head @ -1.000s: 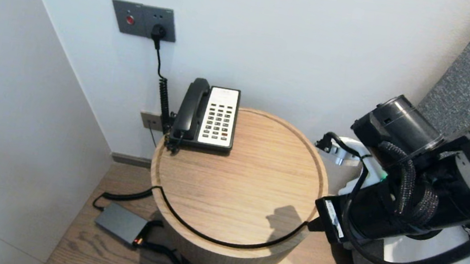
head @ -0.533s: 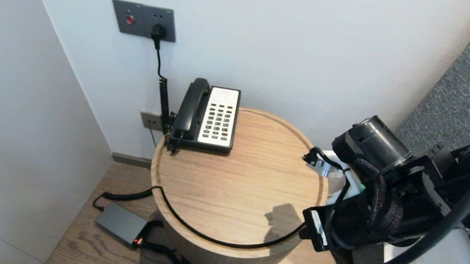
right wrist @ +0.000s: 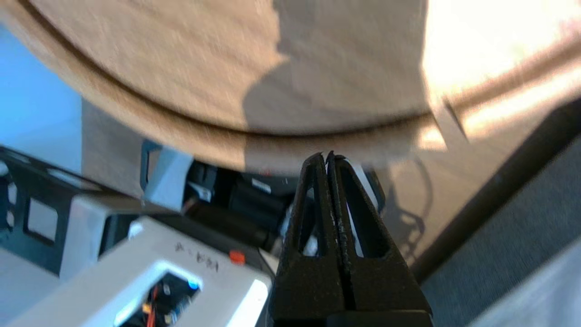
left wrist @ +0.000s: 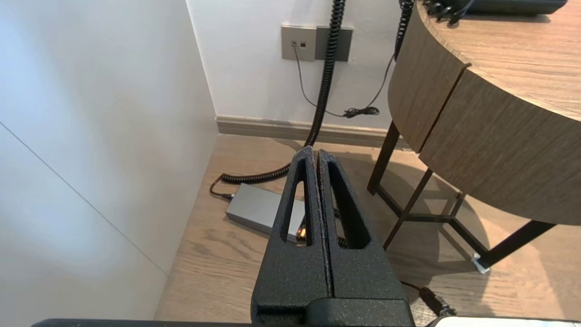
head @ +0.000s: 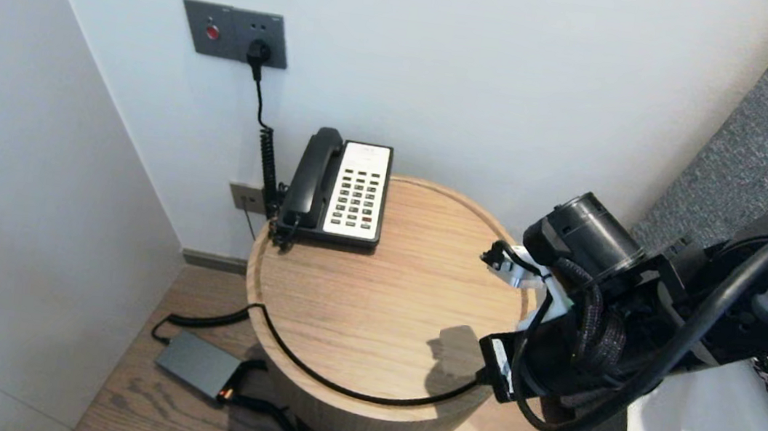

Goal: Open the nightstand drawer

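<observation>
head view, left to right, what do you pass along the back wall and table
wall socket → phone → right arm

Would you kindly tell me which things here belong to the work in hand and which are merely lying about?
In hand:
- right gripper, shut and empty, at the edge of the round table

Lying about:
- telephone at the table's back
- black cable
- grey adapter on the floor
- wall socket
- left gripper, shut, parked low above the floor
</observation>
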